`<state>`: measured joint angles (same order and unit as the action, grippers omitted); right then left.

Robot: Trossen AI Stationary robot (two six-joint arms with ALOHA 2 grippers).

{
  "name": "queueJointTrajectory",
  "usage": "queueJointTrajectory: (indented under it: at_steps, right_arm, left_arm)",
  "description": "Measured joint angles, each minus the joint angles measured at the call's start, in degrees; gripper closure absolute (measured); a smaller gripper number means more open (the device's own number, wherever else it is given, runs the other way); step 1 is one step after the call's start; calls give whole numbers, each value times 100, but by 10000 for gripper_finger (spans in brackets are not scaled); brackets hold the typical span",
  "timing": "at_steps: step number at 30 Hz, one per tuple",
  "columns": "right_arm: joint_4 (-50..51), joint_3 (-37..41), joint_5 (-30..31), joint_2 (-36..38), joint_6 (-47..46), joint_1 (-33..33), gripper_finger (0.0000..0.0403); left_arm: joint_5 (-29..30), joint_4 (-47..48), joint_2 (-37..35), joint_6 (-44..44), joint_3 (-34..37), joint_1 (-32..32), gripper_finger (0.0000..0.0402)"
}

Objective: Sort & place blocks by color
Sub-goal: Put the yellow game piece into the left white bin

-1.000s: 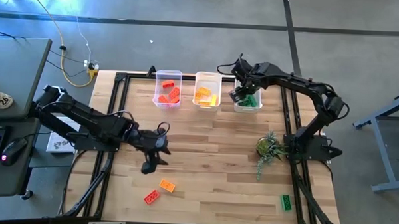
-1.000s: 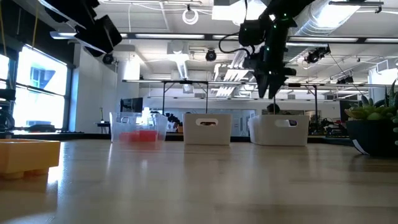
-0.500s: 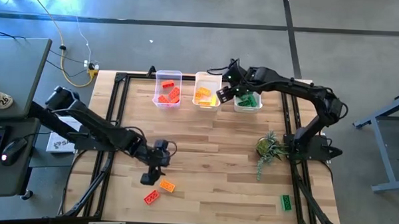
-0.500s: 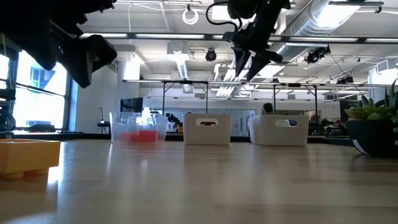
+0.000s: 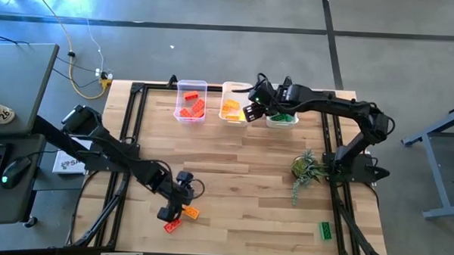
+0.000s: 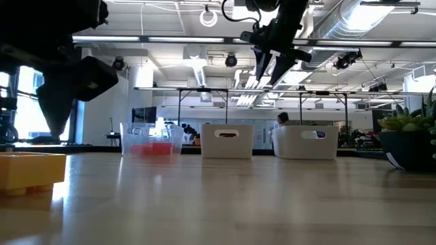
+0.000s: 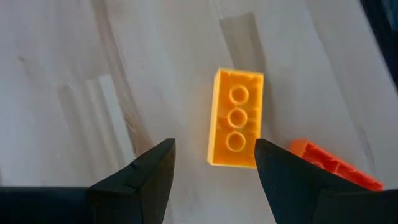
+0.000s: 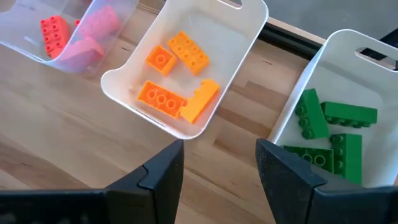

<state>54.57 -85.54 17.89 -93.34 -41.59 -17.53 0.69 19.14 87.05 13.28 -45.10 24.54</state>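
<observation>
Nearest the front edge of the wooden surface [image 5: 240,181], the left gripper [image 5: 169,210] hangs low over two loose blocks, its fingers [image 7: 140,180] spread apart and gripping nothing. The orange-yellow block [image 7: 237,127] lies flat, studs down, in line with the gap between those fingers, and the red block [image 7: 333,167] lies just beside it, a little nearer the front edge in the overhead view. Off toward the front right corner a single green block [image 5: 325,230] lies alone, well apart from the others. Farther in, on the right side, a small green plant sprig [image 5: 306,170] sits near the right arm's base. At the far edge three bins stand in a row: the red bin [image 5: 191,87] holds red blocks, the middle bin [image 8: 245,37] holds four orange-yellow blocks, and the green bin [image 8: 323,56] holds several green ones. The right gripper [image 5: 252,112] hovers above the gap between the middle and green bins, its fingers [image 8: 155,177] parted and empty.
</observation>
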Motion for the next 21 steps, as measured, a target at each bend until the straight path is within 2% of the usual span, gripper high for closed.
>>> queueJointTrajectory:
  at_steps: [7, 21]
  right_arm:
    - [0, 2, 115, 0, -324, 149, 217]
    - [97, 9, 137, -2, -620, 464, 217]
  left_arm:
    - [46, -219, 362, 0, 3, 284, 193]
    - [602, -630, 1112, 2, -20, 495, 195]
